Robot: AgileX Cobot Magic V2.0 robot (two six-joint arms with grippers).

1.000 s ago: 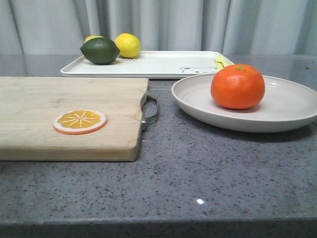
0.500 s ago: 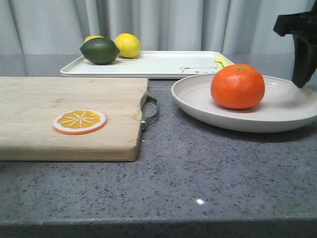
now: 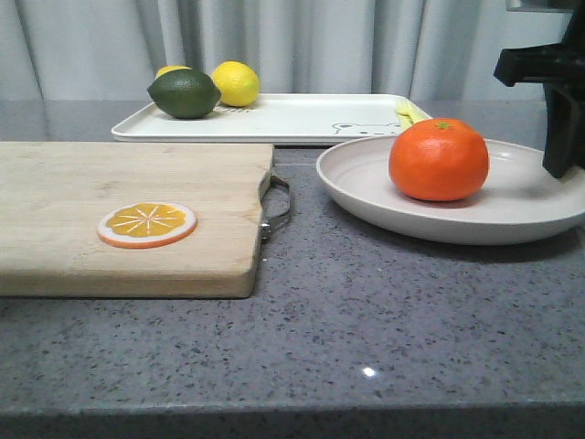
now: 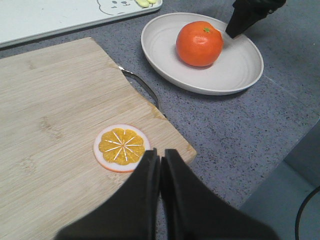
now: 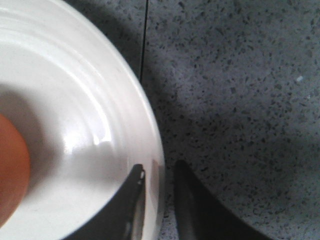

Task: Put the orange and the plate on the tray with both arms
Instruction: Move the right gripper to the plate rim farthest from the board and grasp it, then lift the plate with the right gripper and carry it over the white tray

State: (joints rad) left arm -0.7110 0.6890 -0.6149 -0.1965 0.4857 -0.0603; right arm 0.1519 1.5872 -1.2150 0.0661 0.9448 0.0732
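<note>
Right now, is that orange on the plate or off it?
On it: the orange sits inside the plate, left of the right gripper at the rim.

No legible text, labels, brands or numbers on any item. Sole marking: a faint line-drawn bear face printed near one corner of the white tray [image 3: 274, 119], partly seen in the front and left wrist views. No lettering accompanies it.
</note>
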